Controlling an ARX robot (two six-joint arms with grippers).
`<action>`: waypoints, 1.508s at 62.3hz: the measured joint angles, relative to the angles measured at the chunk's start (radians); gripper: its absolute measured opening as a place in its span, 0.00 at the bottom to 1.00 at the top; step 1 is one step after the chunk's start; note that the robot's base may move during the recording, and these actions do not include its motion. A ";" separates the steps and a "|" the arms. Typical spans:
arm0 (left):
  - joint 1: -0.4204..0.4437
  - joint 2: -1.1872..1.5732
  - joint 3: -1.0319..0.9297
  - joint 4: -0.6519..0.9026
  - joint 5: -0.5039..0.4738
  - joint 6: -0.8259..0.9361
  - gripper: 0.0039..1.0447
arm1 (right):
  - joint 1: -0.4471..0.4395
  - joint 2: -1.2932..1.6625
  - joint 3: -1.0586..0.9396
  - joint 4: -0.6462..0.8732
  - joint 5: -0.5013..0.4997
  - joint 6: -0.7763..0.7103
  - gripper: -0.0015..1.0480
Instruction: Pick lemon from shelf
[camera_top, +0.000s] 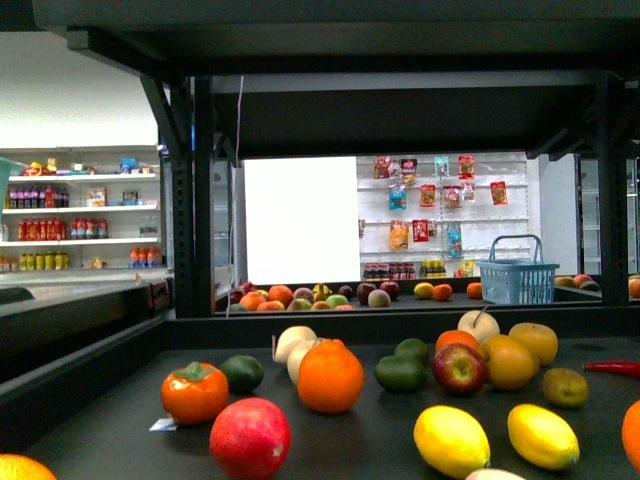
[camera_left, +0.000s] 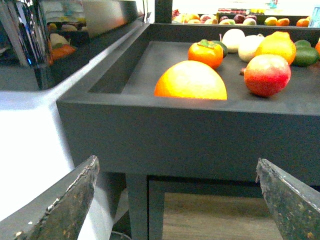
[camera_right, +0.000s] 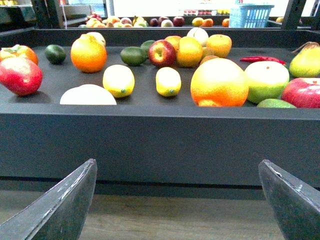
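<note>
Two yellow lemons lie on the black shelf deck (camera_top: 380, 440): one (camera_top: 451, 440) left of the other (camera_top: 542, 435). Both show in the right wrist view, the left one (camera_right: 118, 80) and the right one (camera_right: 168, 81), beyond the shelf's tall black front lip (camera_right: 160, 145). My right gripper (camera_right: 177, 167) is open and empty, below and in front of the lip. My left gripper (camera_left: 177, 167) is open and empty, in front of the lip (camera_left: 190, 140) near the deck's left corner. Neither gripper shows in the front view.
Other fruit crowd the deck: oranges (camera_top: 330, 377), a red apple (camera_top: 249, 438), a persimmon (camera_top: 194, 392), limes (camera_top: 400, 373), a large orange fruit (camera_right: 219, 83) and a white round fruit (camera_right: 88, 95) near the lip. A blue basket (camera_top: 517, 272) stands behind. Black uprights (camera_top: 195, 200) flank the shelf.
</note>
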 joint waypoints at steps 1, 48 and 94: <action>0.000 0.000 0.000 0.000 0.000 0.001 0.92 | 0.000 0.000 0.000 0.000 0.000 0.000 0.93; 0.000 0.000 0.000 0.000 0.000 0.000 0.92 | 0.000 0.000 0.000 0.000 0.002 0.000 0.93; 0.000 0.000 0.000 0.000 0.000 0.000 0.92 | 0.000 0.000 0.000 0.000 0.001 0.000 0.93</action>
